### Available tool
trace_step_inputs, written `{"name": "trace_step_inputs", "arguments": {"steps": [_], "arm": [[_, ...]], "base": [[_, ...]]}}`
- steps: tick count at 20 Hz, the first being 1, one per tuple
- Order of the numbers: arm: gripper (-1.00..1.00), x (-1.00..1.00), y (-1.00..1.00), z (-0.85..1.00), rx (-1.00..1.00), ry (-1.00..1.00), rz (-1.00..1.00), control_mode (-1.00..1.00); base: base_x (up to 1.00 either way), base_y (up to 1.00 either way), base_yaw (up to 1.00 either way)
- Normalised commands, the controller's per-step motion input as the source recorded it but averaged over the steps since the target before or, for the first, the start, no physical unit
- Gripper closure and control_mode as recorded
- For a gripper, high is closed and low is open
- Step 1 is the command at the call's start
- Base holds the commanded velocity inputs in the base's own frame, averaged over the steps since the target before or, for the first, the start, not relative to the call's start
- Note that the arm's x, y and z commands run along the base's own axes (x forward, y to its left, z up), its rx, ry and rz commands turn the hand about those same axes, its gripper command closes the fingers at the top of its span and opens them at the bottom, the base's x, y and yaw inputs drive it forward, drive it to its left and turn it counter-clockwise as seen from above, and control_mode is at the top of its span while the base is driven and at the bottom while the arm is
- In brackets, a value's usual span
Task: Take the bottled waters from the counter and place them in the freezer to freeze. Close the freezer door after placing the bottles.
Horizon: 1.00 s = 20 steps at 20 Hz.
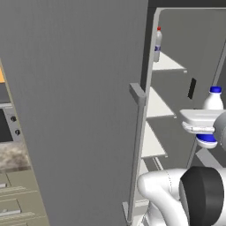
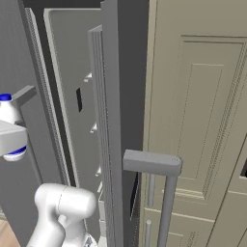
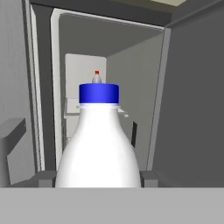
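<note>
claw [image 3: 98,177] fingertips showing on both sides of blue-capped bottle [image 3: 99,144]

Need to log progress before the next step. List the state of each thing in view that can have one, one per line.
Freezer door: swung open.
Freezer: open, shelves showing.
Red-capped bottle: upright on an upper freezer shelf.
Blue-capped bottle: upright, held in front of the open freezer, not yet on a shelf.
Gripper: jaws shut on the blue-capped bottle.
Beige cabinet door: closed.
</note>
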Motion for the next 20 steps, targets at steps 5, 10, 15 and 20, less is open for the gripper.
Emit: {"name": "trace_step_inputs", "arguments": {"steps": [5,10,15,20], "arm": [[1.00,0.00,0.00,0.00,0.00,0.00,0.00,1.00],[1.00,0.00,0.00,0.00,0.00,0.00,0.00,1.00],[1.00,0.00,0.00,0.00,0.00,0.00,0.00,1.00],[1.00,0.00,0.00,0.00,0.00,0.00,0.00,1.00]], "base": [[0.08,-0.29,0.00],[0.04,-0.44,0.00],[0.01,-0.30,0.00],[0.00,0.00,0.00]]}}
